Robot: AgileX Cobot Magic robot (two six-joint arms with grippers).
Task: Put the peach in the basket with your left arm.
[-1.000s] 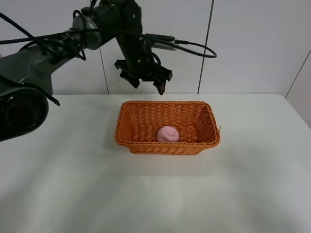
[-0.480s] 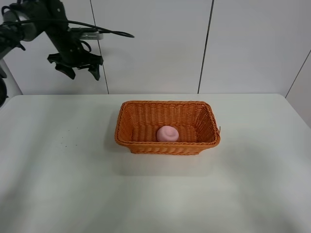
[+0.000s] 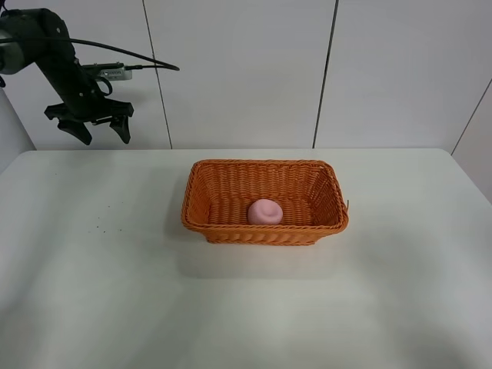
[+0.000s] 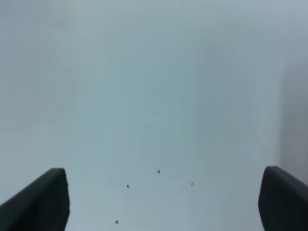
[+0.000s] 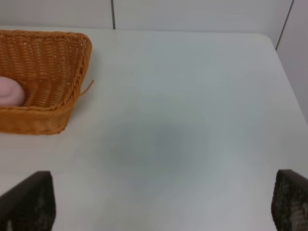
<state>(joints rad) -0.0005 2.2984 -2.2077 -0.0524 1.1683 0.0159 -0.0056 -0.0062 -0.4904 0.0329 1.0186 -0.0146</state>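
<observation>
Pale-pink dimpled peach point(image 3: 265, 211) sits in the orange basket point(image 3: 261, 234) — left tool point(image 3: 101, 132) spread, empty.

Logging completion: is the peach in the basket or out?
In. The peach rests on the floor of the basket, inside its rim; the left gripper hangs open and empty.

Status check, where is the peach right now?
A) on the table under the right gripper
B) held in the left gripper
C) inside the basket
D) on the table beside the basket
C: the peach lies on the floor of the basket, and the left gripper hangs open and empty, well away from it.
</observation>
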